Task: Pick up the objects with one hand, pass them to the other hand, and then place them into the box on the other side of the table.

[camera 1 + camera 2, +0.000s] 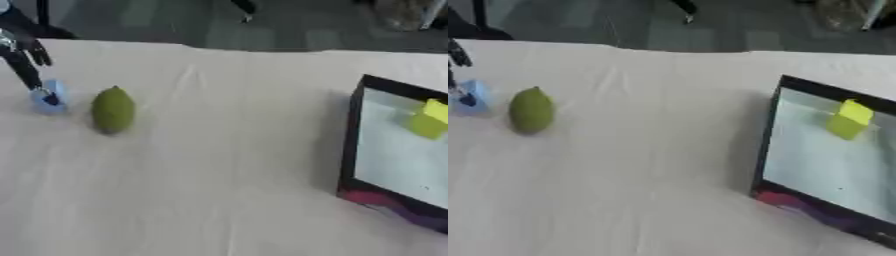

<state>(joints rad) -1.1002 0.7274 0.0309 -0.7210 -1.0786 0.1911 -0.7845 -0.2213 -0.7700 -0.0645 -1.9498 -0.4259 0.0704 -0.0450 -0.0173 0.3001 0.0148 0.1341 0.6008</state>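
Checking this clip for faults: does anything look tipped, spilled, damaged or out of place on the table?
Nothing stands out. The green fruit lies intact beside the blue object under the left hand; a yellow block sits inside the box. No spill shows.

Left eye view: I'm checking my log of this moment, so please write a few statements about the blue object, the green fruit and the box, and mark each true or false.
1. The left hand has a fingertip on the small blue object. True.
2. The green fruit lies inside the box. False: it lies on the table, just right of the blue object.
3. A yellow object is already in the box. True.
4. The box stands on the table's left side. False: it stands on the right.
5. The right hand is holding the green fruit. False: no right hand is in view, and nothing touches the fruit.
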